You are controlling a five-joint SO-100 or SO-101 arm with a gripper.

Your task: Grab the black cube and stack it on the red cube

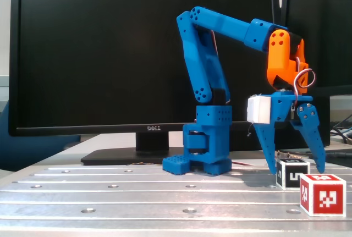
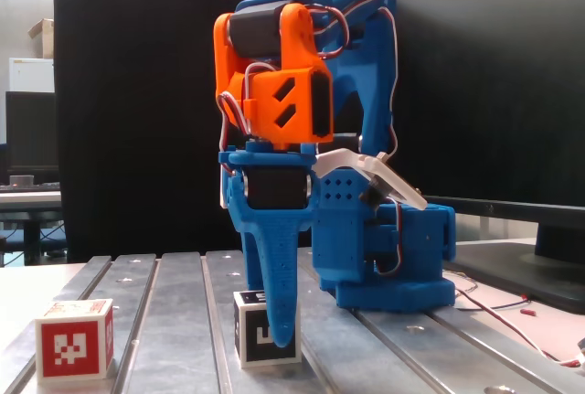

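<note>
claw [image 1: 296, 171] straddling black cube [image 1: 292, 173], red cube [image 1: 322, 194] just beside
</note>
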